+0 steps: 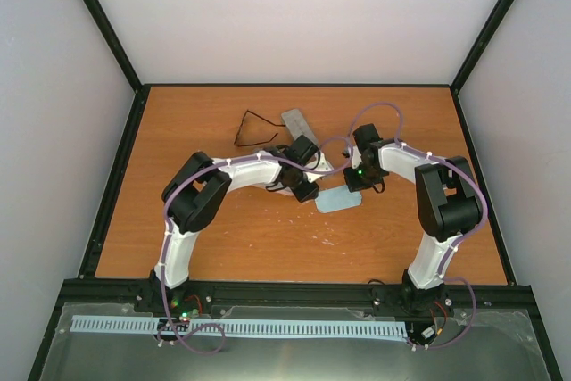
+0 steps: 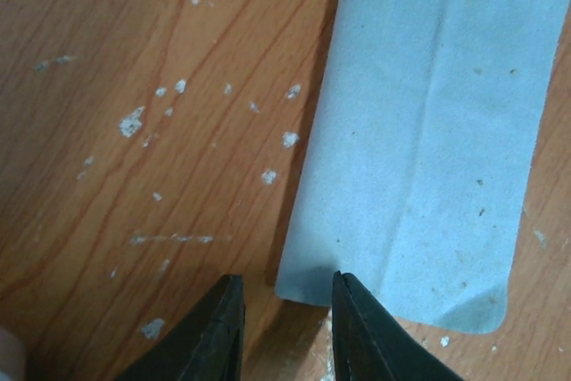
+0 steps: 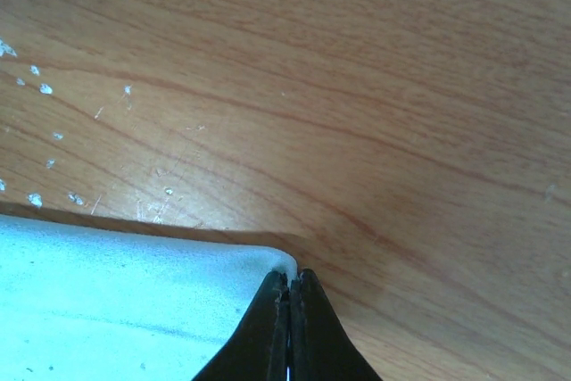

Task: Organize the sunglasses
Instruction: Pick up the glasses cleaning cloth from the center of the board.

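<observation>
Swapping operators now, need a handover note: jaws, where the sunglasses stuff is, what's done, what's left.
Left gripper: jaws apart, a corner of the cloth between them, not closed on it.
Right gripper: jaws shut on a cloth corner.
Sunglasses: on the table at the far side, next to the grey case, nothing holding them.
Done: nothing put away yet.
Left: probably finish with the cloth, then deal with the sunglasses.
</observation>
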`<state>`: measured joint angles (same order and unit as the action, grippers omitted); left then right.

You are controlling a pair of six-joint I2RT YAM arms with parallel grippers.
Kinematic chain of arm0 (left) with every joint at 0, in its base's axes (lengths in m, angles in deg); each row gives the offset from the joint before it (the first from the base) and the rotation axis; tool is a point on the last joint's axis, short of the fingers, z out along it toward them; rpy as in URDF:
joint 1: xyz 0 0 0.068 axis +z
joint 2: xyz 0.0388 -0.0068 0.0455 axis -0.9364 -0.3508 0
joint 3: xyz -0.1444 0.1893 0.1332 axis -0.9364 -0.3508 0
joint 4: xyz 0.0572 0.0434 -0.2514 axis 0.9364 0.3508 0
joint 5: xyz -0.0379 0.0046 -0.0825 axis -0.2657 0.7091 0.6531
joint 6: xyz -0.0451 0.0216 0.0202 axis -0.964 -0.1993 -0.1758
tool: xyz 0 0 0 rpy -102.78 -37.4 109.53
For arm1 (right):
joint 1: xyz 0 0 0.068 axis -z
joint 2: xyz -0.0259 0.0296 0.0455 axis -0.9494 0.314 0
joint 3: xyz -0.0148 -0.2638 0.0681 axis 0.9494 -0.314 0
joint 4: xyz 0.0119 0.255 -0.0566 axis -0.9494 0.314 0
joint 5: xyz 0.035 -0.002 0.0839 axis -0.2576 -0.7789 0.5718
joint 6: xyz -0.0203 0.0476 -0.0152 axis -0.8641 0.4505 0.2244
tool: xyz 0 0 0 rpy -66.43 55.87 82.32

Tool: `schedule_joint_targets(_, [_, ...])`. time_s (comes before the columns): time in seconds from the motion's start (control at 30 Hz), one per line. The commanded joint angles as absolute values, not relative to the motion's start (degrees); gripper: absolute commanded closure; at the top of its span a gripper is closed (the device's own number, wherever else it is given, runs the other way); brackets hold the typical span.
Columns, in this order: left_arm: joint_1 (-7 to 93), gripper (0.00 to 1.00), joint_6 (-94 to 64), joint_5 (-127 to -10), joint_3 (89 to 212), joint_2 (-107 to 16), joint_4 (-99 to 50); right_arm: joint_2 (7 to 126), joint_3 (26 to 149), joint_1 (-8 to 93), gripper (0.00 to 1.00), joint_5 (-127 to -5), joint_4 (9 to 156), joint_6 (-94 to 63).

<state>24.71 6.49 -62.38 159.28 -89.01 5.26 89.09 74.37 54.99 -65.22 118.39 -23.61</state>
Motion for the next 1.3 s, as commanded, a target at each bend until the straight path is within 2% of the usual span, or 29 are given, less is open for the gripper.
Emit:
schedule_joint_targets(0.0, [23.1,0.7,5.7,-61.7,159.9,-90.6,4.9,91.1,72.1,54.3,0.97,-64.0,120.8,-22.7])
schedule_joint_targets(0.17, [22.2,0.73,5.3,-61.5,159.3,-90.9,4.4,90.8,71.9,54.3,0.97,-64.0,120.9,-22.7])
schedule_joint_targets(0.63, [22.0,0.99,6.9,-65.3,157.1,-90.6,3.2,89.6,71.4,54.2,0.97,-63.8,121.4,-22.4])
schedule_joint_targets(1.27, [26.4,0.99,9.4,-69.5,156.3,-82.2,5.6,86.9,76.3,48.3,0.97,-63.8,121.5,-20.1])
